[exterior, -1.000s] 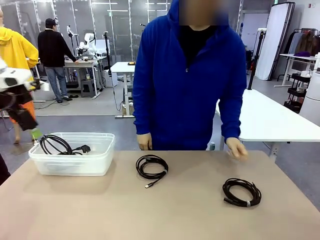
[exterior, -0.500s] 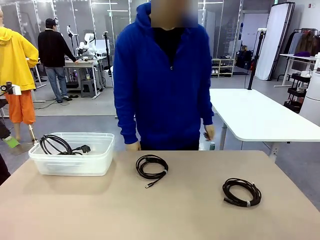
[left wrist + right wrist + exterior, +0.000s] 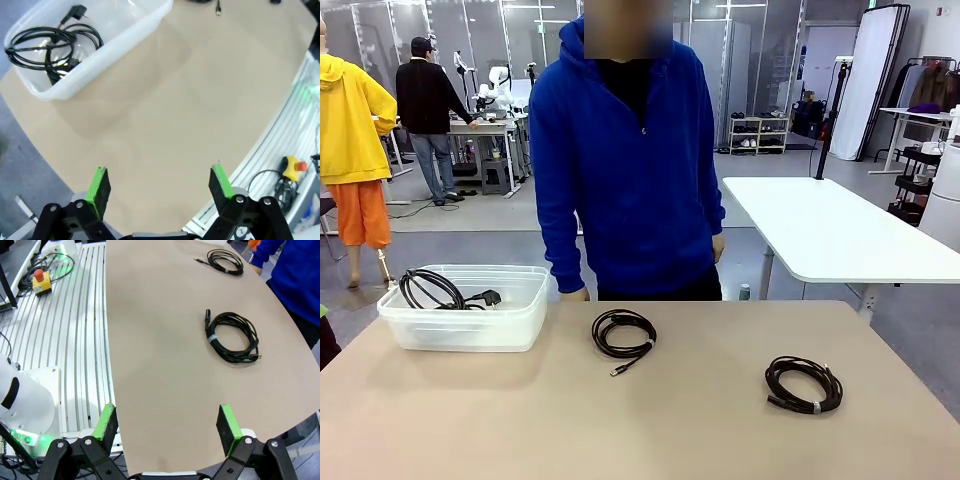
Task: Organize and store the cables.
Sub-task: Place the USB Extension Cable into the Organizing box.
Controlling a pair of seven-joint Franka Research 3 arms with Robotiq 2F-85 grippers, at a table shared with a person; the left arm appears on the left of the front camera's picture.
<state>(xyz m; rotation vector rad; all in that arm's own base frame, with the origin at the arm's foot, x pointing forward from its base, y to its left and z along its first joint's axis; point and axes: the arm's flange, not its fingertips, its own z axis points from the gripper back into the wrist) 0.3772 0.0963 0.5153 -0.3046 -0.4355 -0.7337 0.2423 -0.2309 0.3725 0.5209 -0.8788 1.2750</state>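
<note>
Jaws apart and empty on left gripper (image 3: pixel 159 175) and right gripper (image 3: pixel 167 412), hovering over near edge of table (image 3: pixel 620 430). Nearest, at right: banded cable coil (image 3: pixel 804 384). Next: middle coil (image 3: pixel 624 333), connector trailing loose. Farthest: plugged coil (image 3: pixel 432 288), already in clear bin (image 3: pixel 460 330). Probably light, floppy, springy. Best pinched across the bundled strands, perhaps at the band, though too small to confirm.

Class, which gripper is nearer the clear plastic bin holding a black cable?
Left. The left gripper hangs near the clear plastic bin; the right gripper hangs over the opposite end of the table.
</note>
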